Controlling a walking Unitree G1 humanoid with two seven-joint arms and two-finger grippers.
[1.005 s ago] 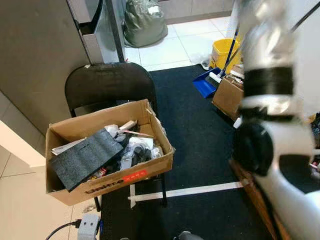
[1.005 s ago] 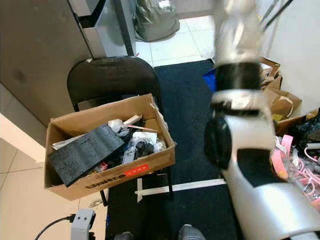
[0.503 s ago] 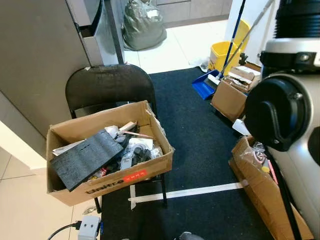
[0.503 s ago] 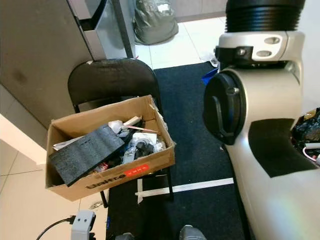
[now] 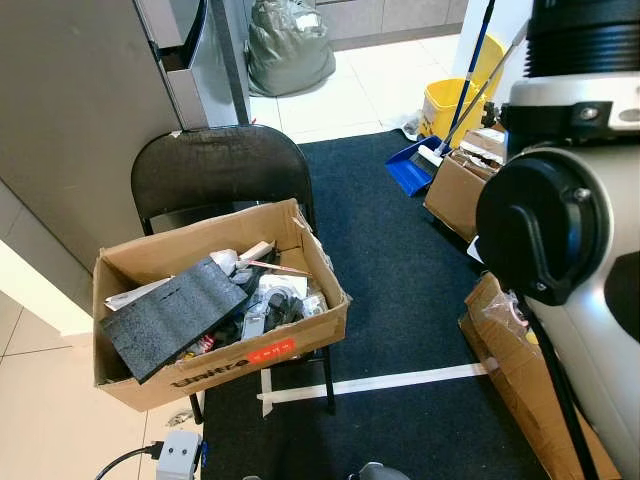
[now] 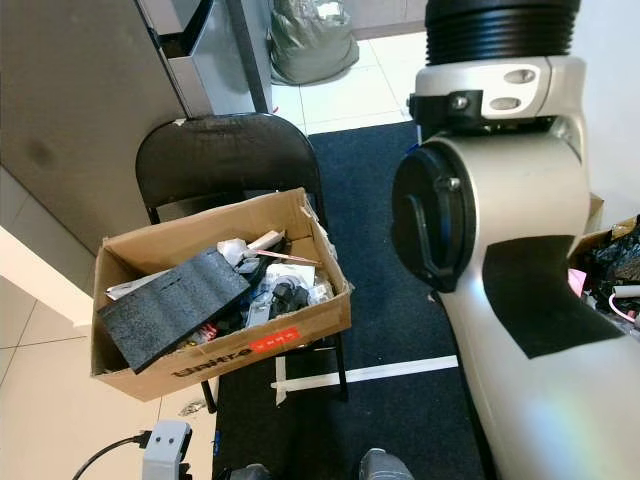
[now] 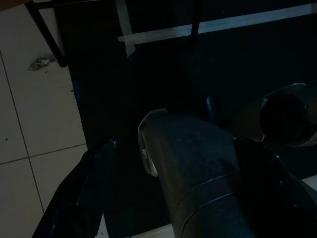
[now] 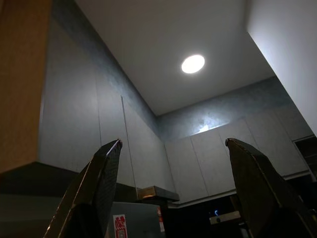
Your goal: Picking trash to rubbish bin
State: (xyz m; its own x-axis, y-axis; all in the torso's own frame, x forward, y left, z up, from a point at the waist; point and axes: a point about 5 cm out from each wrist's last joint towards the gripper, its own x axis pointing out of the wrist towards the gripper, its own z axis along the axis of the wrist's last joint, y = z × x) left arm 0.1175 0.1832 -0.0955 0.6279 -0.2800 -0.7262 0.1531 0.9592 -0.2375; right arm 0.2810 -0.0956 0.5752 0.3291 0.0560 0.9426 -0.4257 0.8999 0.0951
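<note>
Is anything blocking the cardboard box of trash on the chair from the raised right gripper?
Nothing visible blocks the cardboard box on the chair. The right gripper is open and empty, pointing at the ceiling, well away from it.

A dark carpet (image 5: pixel 400 270) is laid over pale floor tiles (image 5: pixel 330 100), and a white tape line (image 5: pixel 380 383) is stuck across it. A black folding chair (image 5: pixel 215 170) is placed beside a grey cabinet wall (image 5: pixel 70 120). In the right wrist view, a round ceiling light (image 8: pixel 192 63) is lit above tall grey cupboards (image 8: pixel 218 158).
</note>
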